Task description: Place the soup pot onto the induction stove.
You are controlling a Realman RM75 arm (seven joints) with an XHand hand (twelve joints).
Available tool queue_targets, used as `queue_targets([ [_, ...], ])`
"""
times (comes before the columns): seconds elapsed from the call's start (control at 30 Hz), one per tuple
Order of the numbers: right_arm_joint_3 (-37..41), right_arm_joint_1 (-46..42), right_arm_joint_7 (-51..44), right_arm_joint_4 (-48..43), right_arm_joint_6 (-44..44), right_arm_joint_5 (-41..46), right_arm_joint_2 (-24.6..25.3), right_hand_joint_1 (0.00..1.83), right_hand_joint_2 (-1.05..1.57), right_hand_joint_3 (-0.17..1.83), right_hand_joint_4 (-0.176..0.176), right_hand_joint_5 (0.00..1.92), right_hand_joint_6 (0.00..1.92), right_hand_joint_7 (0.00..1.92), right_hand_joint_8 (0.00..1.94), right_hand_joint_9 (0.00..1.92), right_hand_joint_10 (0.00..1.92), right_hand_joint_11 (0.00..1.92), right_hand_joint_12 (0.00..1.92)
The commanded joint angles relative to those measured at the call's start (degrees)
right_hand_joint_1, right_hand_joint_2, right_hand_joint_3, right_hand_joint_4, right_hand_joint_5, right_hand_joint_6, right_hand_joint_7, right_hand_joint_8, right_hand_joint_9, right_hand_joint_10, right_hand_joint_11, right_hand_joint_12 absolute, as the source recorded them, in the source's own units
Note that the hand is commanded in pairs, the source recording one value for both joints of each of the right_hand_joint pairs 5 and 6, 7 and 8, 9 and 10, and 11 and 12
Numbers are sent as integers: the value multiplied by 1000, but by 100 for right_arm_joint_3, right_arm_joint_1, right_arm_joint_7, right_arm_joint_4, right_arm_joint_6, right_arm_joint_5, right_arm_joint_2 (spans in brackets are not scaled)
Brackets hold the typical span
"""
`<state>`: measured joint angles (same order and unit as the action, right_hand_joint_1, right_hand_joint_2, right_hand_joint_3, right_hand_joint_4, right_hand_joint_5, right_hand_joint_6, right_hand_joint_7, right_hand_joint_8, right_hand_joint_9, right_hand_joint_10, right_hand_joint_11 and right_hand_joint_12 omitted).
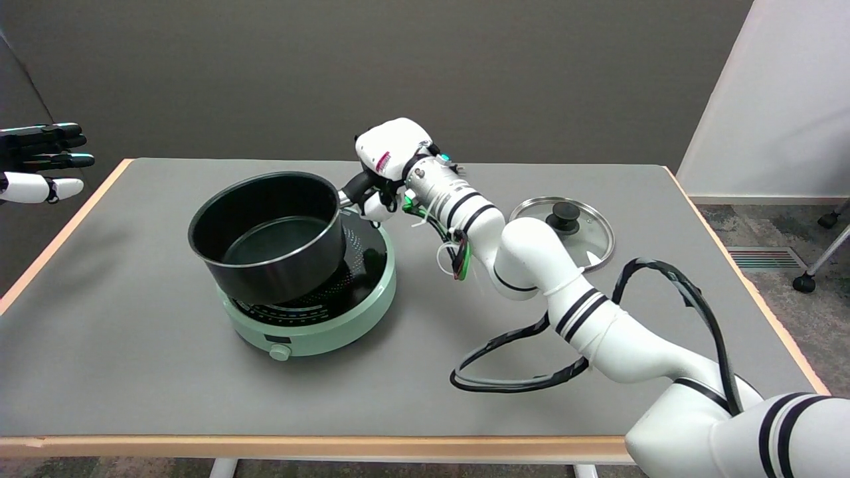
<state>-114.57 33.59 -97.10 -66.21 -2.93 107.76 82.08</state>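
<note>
The black soup pot [269, 236] is over the mint-green induction stove [319, 318], tilted, with its base toward the stove's left side. Whether the base touches the black cooktop I cannot tell. My right hand [385, 169] grips the pot's handle at the pot's right rim, fingers wrapped around it; the handle is mostly hidden in the hand. The pot is empty and has no lid on it.
A glass lid [564, 229] with a black knob lies flat on the grey table [133, 372] to the right, behind my forearm. A black cable [531, 378] loops on the table under the arm. The idle left hand [40, 162] hangs at the upper left.
</note>
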Motion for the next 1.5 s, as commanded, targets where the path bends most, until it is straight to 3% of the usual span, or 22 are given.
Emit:
queue_targets([
  [0.03, 194, 25, 0, 191, -24, 22, 12, 893, 594, 978, -29, 1920, 1920, 1920, 1920, 1920, 1920, 1920, 1920],
  [0.8, 253, 6, 0, 412, 3, 38, -23, 878, 570, 989, -22, 1920, 1920, 1920, 1920, 1920, 1920, 1920, 1920],
  [1.5, 711, -383, -40, -197, -16, -2, -17, 864, 662, 958, -20, 1920, 1920, 1920, 1920, 1920, 1920, 1920, 1920],
])
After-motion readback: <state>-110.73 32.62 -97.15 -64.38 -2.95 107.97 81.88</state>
